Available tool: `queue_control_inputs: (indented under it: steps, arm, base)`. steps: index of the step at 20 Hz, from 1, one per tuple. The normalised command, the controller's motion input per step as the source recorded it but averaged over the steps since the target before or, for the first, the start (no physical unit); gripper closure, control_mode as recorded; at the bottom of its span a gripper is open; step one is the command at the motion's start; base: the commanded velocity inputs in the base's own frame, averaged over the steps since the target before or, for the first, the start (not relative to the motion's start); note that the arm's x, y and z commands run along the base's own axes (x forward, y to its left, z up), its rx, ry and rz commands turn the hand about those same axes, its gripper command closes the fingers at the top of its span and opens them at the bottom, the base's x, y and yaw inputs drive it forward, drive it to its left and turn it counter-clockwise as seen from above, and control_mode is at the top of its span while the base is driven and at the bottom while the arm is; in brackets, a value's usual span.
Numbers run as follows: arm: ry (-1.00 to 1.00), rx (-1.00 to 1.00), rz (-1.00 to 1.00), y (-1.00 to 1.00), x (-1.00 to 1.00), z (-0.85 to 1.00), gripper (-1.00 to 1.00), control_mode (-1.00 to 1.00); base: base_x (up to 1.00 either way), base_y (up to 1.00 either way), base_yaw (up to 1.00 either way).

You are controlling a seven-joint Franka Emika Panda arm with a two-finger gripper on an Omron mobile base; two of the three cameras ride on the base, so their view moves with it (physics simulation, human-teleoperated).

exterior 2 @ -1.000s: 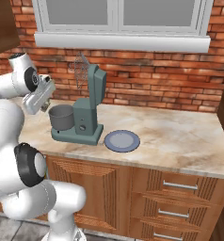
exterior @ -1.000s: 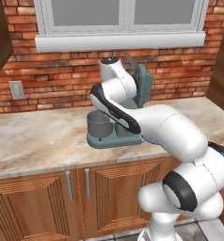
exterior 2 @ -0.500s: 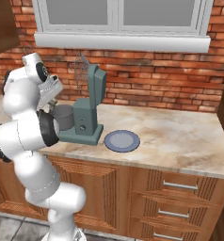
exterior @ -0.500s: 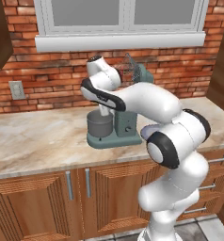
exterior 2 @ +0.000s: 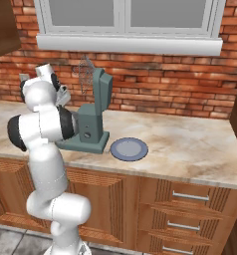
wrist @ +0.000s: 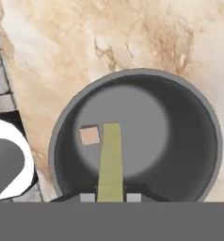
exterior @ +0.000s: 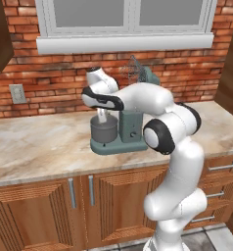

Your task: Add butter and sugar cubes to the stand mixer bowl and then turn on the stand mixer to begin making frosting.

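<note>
One pale butter stick (wrist: 110, 160) hangs pinched end-on in the narrowly closed tool (wrist: 110, 196) over the stand mixer bowl (wrist: 189, 141); soft, probably slippery; a sugar cube (wrist: 89, 135) lies inside.

Matt dark grey metal stand mixer bowl (wrist: 189, 141); polished veined marble counter (exterior: 35, 147); rough red brick wall (exterior 2: 155, 79).
</note>
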Motion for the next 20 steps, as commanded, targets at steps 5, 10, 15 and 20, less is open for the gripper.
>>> queue_control_inputs:
  steps: [5, 10, 15, 20]
  arm:
    - [0.0, 0.0, 0.01, 0.09, 0.46, -0.25, 1.0, -1.0]
    - [0.0, 0.0, 0.0, 0.0, 0.37, -0.43, 1.0, -1.0]
    - [0.0, 0.0, 0.0, 0.0, 0.48, -0.42, 1.0, -1.0]
    - [0.01, 0.0, 0.0, 0.0, 0.5, -0.35, 1.0, -1.0]
  base:
    - [0.0, 0.0, 0.0]
    - [0.0, 0.0, 0.0]
    - [0.0, 0.0, 0.0]
    - [0.0, 0.0, 0.0]
